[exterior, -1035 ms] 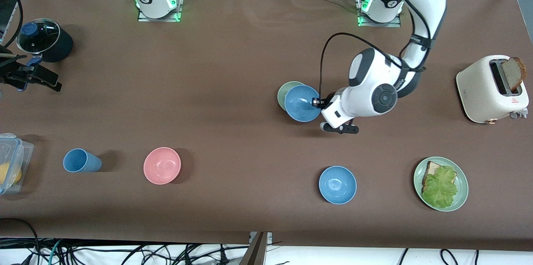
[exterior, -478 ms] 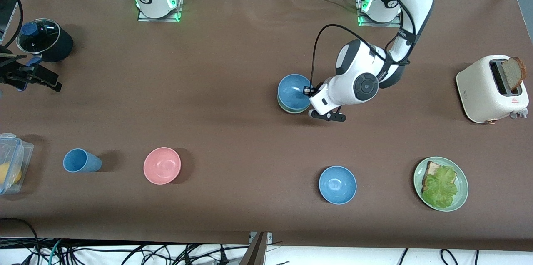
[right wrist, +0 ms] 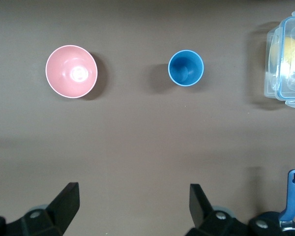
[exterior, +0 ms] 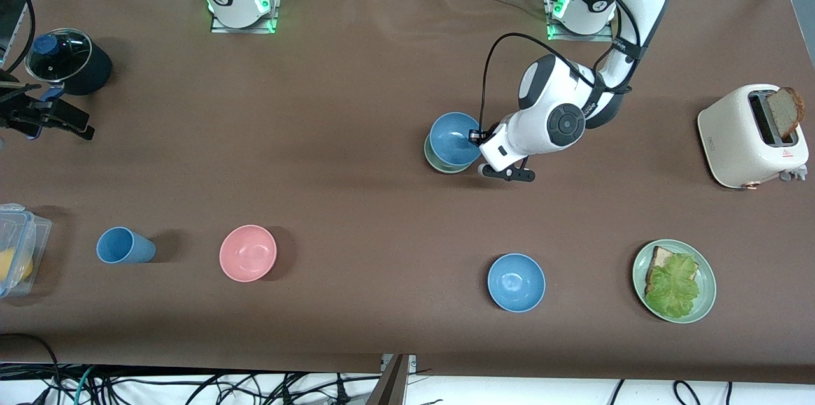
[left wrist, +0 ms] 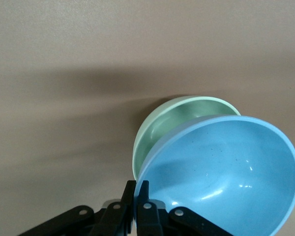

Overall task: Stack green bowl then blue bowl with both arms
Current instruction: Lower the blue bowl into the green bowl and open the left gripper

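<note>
- Now the blue bowl (exterior: 453,138) hangs just above the green bowl (exterior: 439,162), tilted and partly over it; the green bowl sits on the table (exterior: 356,99) near the middle, toward the left arm's end.
- The left gripper (exterior: 474,137) is closed on the rim of the blue bowl.
- To do it well, I think the bowl should be levelled and centred over the green one, lowered until it sits inside, and only then released.
- The right gripper (right wrist: 132,199) is spread open and empty, waiting high over bare table beside the pot.
- The pink bowl, the cup and a second blue bowl (exterior: 516,282) look empty; the plate (exterior: 705,271) holds bread with lettuce; the clear box (exterior: 25,233) holds something yellow.
</note>
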